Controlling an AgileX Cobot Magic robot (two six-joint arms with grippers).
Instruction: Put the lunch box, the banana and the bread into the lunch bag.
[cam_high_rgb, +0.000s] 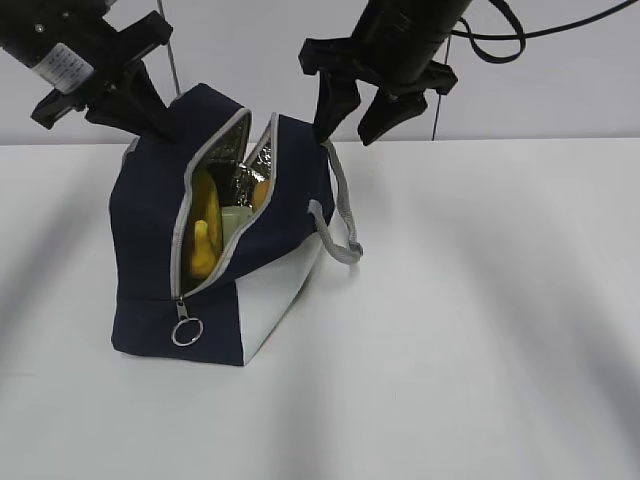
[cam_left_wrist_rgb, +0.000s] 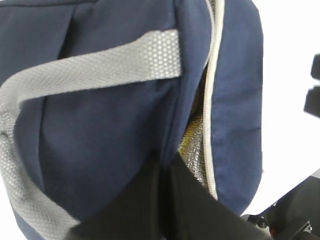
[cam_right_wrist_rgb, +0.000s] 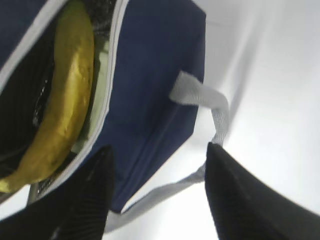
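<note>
The navy lunch bag (cam_high_rgb: 160, 250) stands on the white table with its zipper open down the near end and the ring pull (cam_high_rgb: 187, 331) at the bottom. Inside stand the yellow banana (cam_high_rgb: 205, 235), the pale green lid of the lunch box (cam_high_rgb: 236, 218) and a golden-brown bit of the bread (cam_high_rgb: 262, 188). My left gripper (cam_high_rgb: 152, 112) is shut on the bag's top left edge; in the left wrist view (cam_left_wrist_rgb: 167, 167) its fingers pinch the navy fabric beside the silvery lining (cam_left_wrist_rgb: 195, 150). My right gripper (cam_high_rgb: 355, 120) is open and empty above the bag's right end. In the right wrist view it (cam_right_wrist_rgb: 157, 170) hangs over the bag's side (cam_right_wrist_rgb: 155, 85), with the banana (cam_right_wrist_rgb: 65, 100) to its left.
A grey handle (cam_high_rgb: 340, 225) hangs loose off the bag's right side, and also shows in the right wrist view (cam_right_wrist_rgb: 215, 115). The other handle (cam_left_wrist_rgb: 90, 65) lies across the bag's left side. The white table (cam_high_rgb: 480, 320) spreads to the right and front. A pale wall stands behind.
</note>
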